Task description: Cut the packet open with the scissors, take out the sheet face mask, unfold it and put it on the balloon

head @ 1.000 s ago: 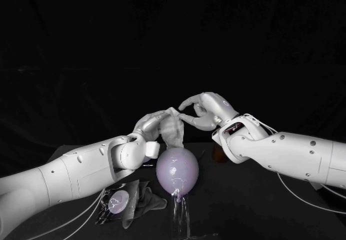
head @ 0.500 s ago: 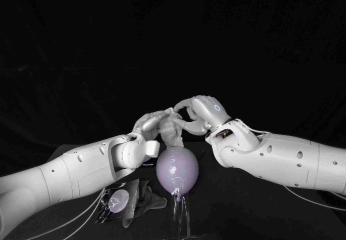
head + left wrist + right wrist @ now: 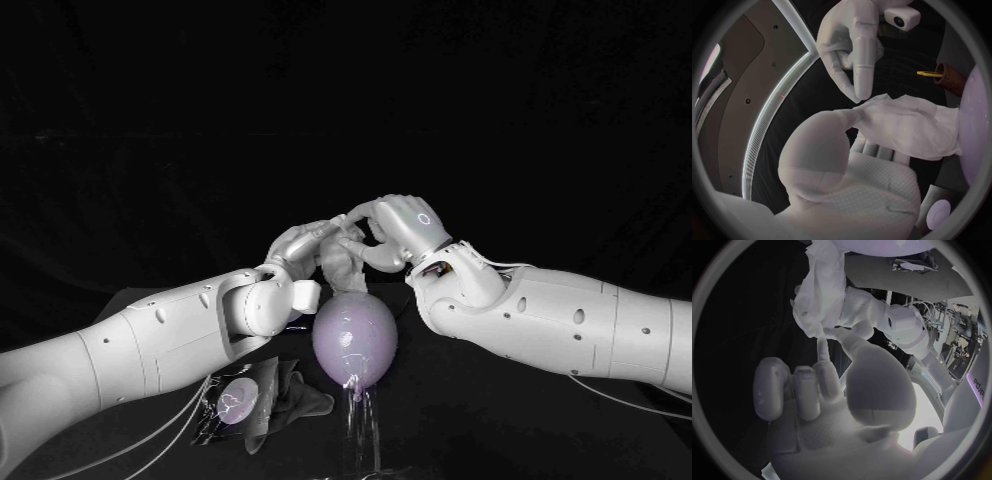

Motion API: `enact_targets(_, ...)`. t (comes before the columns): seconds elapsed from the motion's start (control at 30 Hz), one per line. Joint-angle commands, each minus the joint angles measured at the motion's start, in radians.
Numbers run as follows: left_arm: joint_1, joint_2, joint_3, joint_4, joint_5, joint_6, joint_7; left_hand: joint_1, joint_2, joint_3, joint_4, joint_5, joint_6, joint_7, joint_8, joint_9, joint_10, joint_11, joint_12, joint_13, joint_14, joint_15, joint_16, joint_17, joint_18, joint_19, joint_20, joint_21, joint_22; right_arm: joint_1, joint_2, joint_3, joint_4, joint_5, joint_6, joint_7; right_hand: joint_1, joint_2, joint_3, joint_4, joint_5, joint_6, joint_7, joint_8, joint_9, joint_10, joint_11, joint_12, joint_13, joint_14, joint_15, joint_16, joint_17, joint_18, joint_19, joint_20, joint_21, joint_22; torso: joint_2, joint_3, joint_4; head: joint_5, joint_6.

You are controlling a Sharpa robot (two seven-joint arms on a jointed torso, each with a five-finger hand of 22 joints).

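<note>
Left wrist view shows left hand (image 3: 842, 170) gripping mask (image 3: 911, 125); head view, packet (image 3: 238, 405).

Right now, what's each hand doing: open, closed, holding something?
Left hand: holding the sheet mask.
Right hand: fingertips at the mask's top edge; grip cannot be told.

The sheet face mask (image 3: 343, 266) hangs over the top of the balloon (image 3: 355, 342) and leaves it in plain view. Beside the balloon, the left arm (image 3: 159, 340) covers part of the packet (image 3: 240, 404), and the dark crumpled shape (image 3: 300, 400) between packet and balloon is too dim to identify.
</note>
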Motion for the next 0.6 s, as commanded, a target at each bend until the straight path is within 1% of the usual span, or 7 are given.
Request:
enact_targets(0.03, 0.002, 0.002, 0.002, 0.004, 0.001, 0.004, 0.014, 0.014, 0.001, 0.001, -0.009, 0.003, 0.012, 0.019, -0.005, -0.002, 0.008, 0.0, -0.003, -0.001, 0.009, -0.003, 0.006, 0.001, 0.012, 0.005, -0.001, -0.004, -0.001, -0.002, 0.007, 0.0, -0.01, -0.064, 0.024, -0.051, 0.012, 0.004, -0.009, 0.001, -0.005, 0.009, -0.003, 0.008, 0.003, 0.021, -0.004, -0.002, 0.104, 0.1, 0.0, 0.003, 0.254, -0.011, 0.0, -0.003, -0.002, 0.195, 0.0, 0.0004, -0.0002, 0.0, 0.0)
enact_targets(0.17, 0.002, 0.001, 0.002, 0.005, -0.003, 0.006, 0.015, 0.017, 0.001, 0.001, -0.012, 0.003, 0.019, 0.015, -0.006, -0.003, 0.013, -0.002, -0.004, -0.001, 0.011, -0.004, 0.006, 0.002, 0.012, 0.007, -0.001, -0.004, 0.0, -0.004, 0.013, 0.0, -0.019, -0.081, 0.022, -0.066, 0.015, 0.006, -0.012, 0.005, -0.007, 0.014, -0.006, 0.013, 0.005, 0.021, -0.007, -0.003, 0.105, 0.101, -0.002, 0.003, 0.255, -0.011, 0.001, -0.004, 0.001, 0.196, 0.0, 0.0011, 0.0002, 0.001, -0.001)
enact_targets(0.6, 0.002, 0.0, 0.002, 0.01, -0.012, 0.015, 0.014, 0.026, 0.003, 0.003, -0.021, 0.003, 0.037, 0.008, -0.009, -0.006, 0.028, -0.008, -0.004, -0.001, 0.014, -0.008, 0.006, 0.002, 0.013, 0.013, -0.003, -0.002, 0.0, -0.008, 0.03, 0.0, -0.035, -0.119, 0.026, -0.093, 0.031, 0.014, -0.02, 0.019, -0.017, 0.033, -0.018, 0.036, 0.016, 0.022, -0.017, -0.006, 0.105, 0.102, -0.011, 0.004, 0.257, -0.012, 0.004, -0.012, 0.005, 0.198, 0.0, 0.0005, -0.0003, 0.0, -0.001)
